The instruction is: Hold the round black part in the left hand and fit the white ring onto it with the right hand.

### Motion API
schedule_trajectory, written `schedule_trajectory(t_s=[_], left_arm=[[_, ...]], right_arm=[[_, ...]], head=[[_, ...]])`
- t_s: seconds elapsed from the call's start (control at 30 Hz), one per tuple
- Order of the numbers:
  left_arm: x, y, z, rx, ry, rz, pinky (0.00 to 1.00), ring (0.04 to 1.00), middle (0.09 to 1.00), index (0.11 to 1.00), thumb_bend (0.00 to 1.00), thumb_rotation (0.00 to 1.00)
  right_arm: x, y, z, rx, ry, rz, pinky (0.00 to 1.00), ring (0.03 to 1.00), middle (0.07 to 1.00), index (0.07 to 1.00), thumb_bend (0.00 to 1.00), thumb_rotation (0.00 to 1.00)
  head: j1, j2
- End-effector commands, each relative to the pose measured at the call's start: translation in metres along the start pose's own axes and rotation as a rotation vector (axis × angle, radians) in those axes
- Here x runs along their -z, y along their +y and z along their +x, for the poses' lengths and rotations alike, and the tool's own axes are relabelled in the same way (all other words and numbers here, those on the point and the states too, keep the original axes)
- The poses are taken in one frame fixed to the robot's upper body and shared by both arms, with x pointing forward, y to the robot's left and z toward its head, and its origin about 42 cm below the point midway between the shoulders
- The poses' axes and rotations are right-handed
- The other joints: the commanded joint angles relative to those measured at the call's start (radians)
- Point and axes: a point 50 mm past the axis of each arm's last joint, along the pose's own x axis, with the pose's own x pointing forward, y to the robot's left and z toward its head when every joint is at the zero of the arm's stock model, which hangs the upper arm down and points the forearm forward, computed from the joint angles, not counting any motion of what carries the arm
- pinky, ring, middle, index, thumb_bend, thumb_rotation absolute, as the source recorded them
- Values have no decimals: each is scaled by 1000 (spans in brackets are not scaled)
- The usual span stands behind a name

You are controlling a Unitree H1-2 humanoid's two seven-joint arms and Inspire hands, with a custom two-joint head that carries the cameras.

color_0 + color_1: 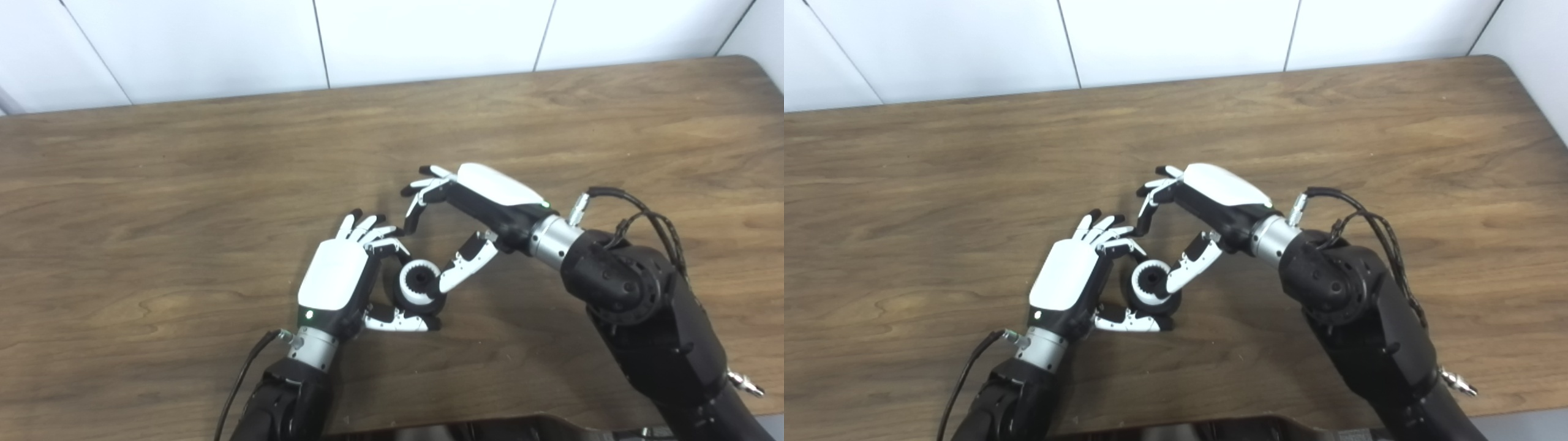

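The round black part (432,304) rests on the wooden table (184,184) near the front middle. My left hand (338,277) is shut on it, a curled finger over its far side and the thumb (397,321) along its near side. The white ring (409,284) sits on top of the part, with the part's dark hub showing through its hole. My right hand (484,199) hovers to the right of it. Its thumb tip (450,278) touches the ring's right edge. The right hand's fingers (422,193) are spread and arch above, apart from the ring, holding nothing.
The table's far edge meets a white panelled wall (429,37). My right forearm (637,306), with looped cables, crosses the front right of the table. A cable (245,373) trails from the left wrist toward the near edge.
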Motion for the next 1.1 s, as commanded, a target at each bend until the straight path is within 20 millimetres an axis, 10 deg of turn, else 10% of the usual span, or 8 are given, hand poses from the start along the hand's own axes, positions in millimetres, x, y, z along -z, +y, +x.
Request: schedule_trajectory(t_s=[0.0,0.27,0.67,0.8,1.07], left_arm=[[-1,8,3,-36,-20,12,1000,910,798,485,522,54],[1,8,2,-36,-9,11,1000,906,792,485,522,55],[7,13,-1,-11,45,42,1000,947,831,496,522,80],[8,16,-1,9,71,36,1000,969,861,632,841,249],[10,21,1,9,99,17,1000,958,870,593,965,322]], right_arm=[[-10,-21,-5,74,-35,-35,957,991,877,641,1000,210],[-6,-25,-14,59,-18,-32,966,985,898,732,1000,279],[3,-20,-30,85,37,15,974,1000,900,829,731,948],[7,-17,-32,95,51,34,971,1000,901,829,671,993],[12,-11,-30,105,75,64,962,1000,895,825,616,1000]], head=[[-1,0],[1,-7],[-3,-12],[-1,-13],[1,-15]])
